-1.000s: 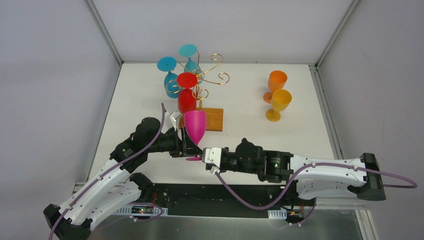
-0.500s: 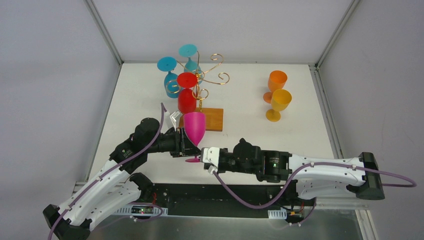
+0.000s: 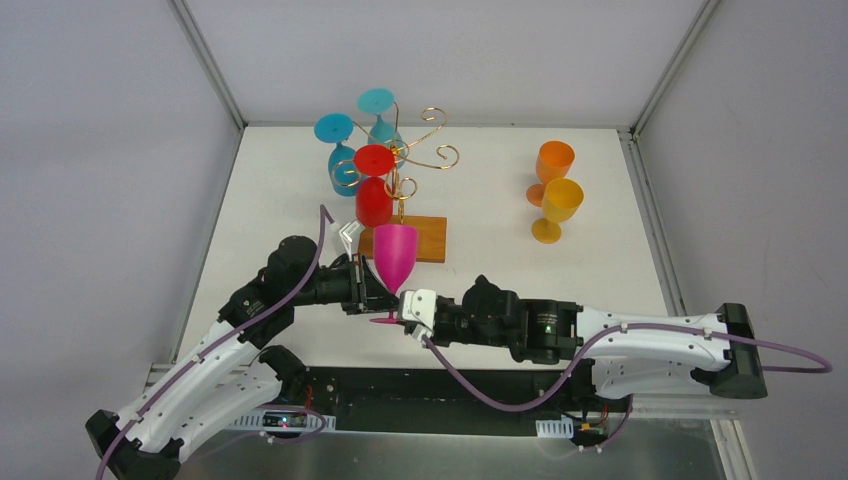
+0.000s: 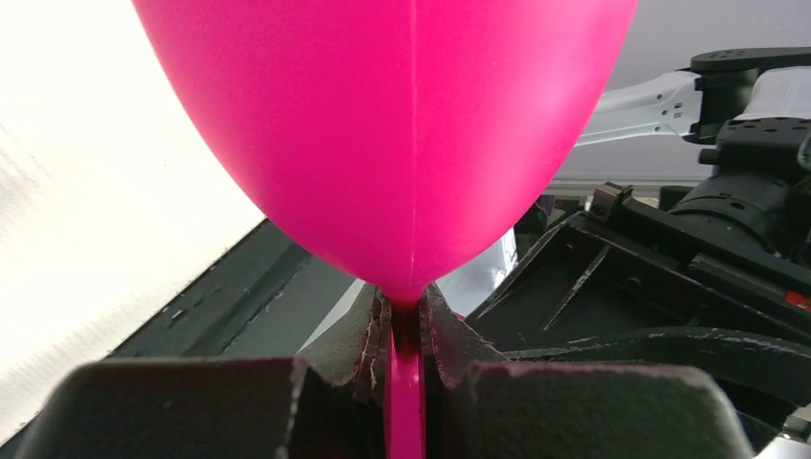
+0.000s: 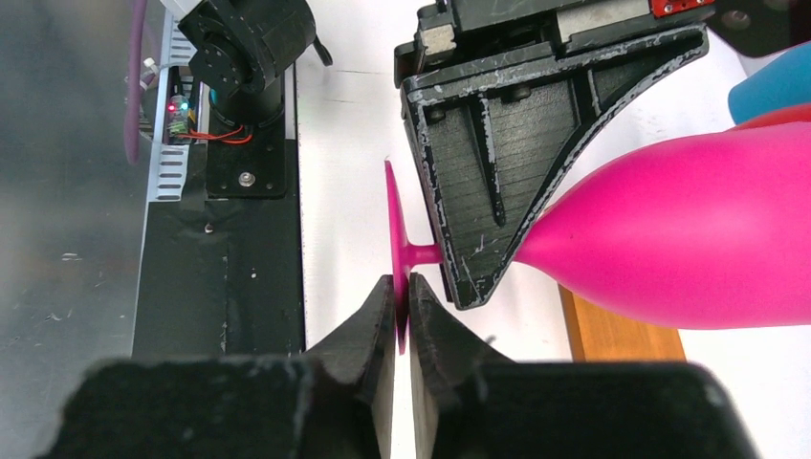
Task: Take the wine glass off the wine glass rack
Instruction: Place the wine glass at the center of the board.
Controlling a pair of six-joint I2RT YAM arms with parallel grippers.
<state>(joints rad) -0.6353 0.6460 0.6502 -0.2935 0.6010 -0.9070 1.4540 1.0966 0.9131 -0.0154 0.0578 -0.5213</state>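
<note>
My left tool (image 4: pixel 406 311) has closed since a second ago and now clamps the stem of the magenta plastic wine glass (image 3: pixel 394 252) just under the bowl. The glass stands bowl-up, off the gold wire rack (image 3: pixel 425 150), before its wooden base (image 3: pixel 432 240). My right tool (image 5: pixel 402 301) straddles the foot's rim; pressing or loose, I cannot tell.

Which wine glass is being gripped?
The magenta plastic wine glass: left gripper on stem, right gripper at foot. The red glass and blue glasses hang on the gold rack; orange glasses stand aside.
</note>
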